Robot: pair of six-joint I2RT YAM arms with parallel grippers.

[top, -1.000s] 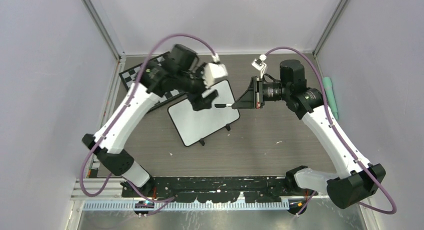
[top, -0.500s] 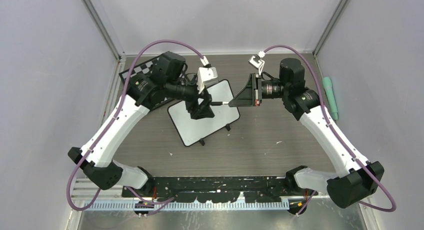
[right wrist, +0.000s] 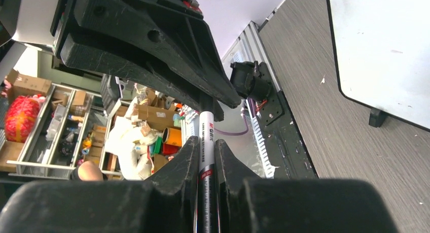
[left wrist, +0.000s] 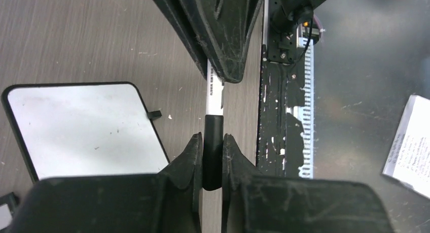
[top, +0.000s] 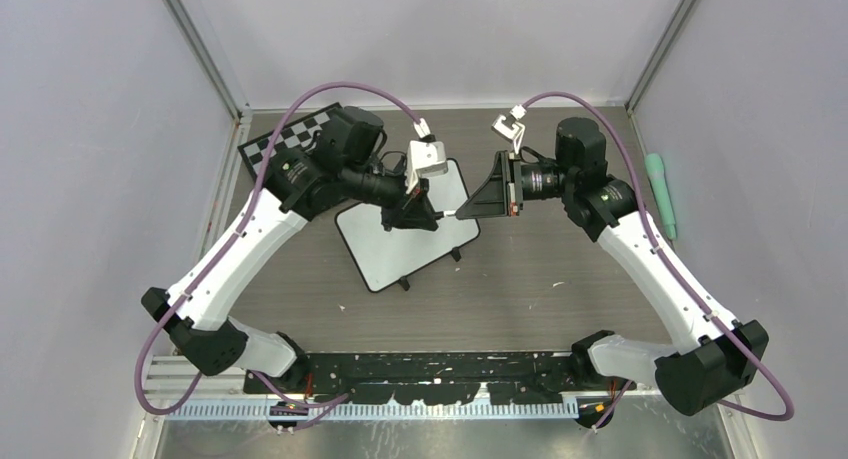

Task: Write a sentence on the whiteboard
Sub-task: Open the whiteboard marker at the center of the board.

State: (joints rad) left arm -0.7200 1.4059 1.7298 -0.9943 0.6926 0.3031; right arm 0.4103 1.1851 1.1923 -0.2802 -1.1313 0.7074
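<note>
The whiteboard (top: 395, 247) lies tilted on the table, its face blank (left wrist: 81, 126), and no sentence shows on it (right wrist: 385, 45). Above its right corner a marker (top: 452, 213) hangs level between both arms. My left gripper (top: 432, 219) is shut on the marker's black cap (left wrist: 213, 152), which sits between the fingertips of the left gripper (left wrist: 213, 141). My right gripper (top: 470, 211) is shut on the white barrel (right wrist: 206, 136), and in its wrist view the right gripper (right wrist: 205, 146) faces the left gripper's black body (right wrist: 152, 45).
A checkered chessboard (top: 290, 144) lies at the back left under the left arm. A teal pen-shaped object (top: 660, 194) rests along the right wall. The black base rail (top: 440, 369) runs along the near edge. A sheet of paper (left wrist: 413, 141) lies beyond the table.
My left gripper moved right to the marker's free end and shut on the black cap. The right gripper kept its hold and barely moved.
</note>
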